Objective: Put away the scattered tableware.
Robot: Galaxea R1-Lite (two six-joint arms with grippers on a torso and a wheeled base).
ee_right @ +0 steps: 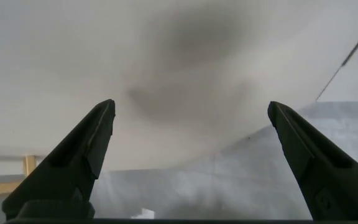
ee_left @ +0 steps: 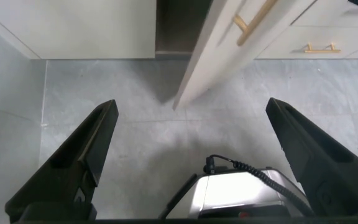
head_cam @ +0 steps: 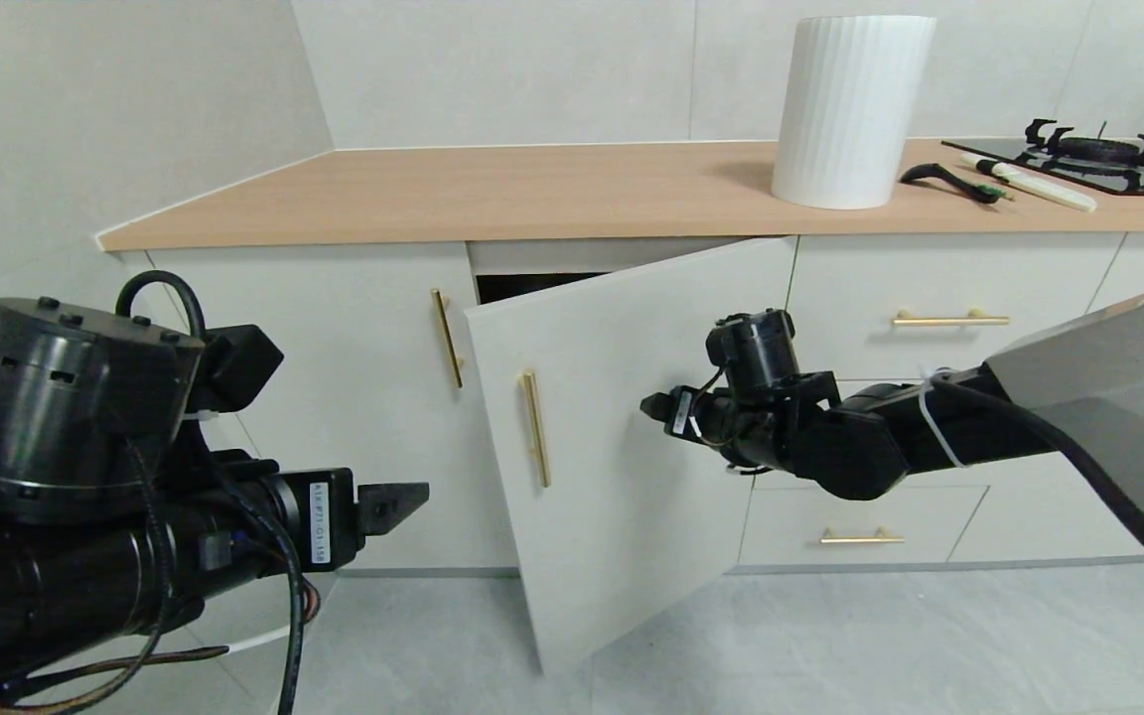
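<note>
On the wooden counter (head_cam: 493, 189), a black-handled utensil (head_cam: 949, 181) and a white-handled utensil (head_cam: 1034, 185) lie beside a tall white ribbed container (head_cam: 850, 109). Below the counter a white cabinet door (head_cam: 632, 467) with a gold handle (head_cam: 534, 429) stands partly open, with a dark gap behind it. My right gripper (head_cam: 653, 405) (ee_right: 191, 107) is open, with its fingertips close to the door's front face (ee_right: 185, 74) and nothing between them. My left gripper (head_cam: 411, 497) (ee_left: 191, 107) hangs open and empty low at the left, above the floor, near the door's lower corner (ee_left: 197, 74).
A black gas hob (head_cam: 1108, 154) sits at the counter's far right. Drawers with gold handles (head_cam: 949, 320) (head_cam: 860, 538) lie right of the open door, a shut cabinet door (head_cam: 354, 397) to its left. Grey tiled floor (head_cam: 830, 645) stretches below.
</note>
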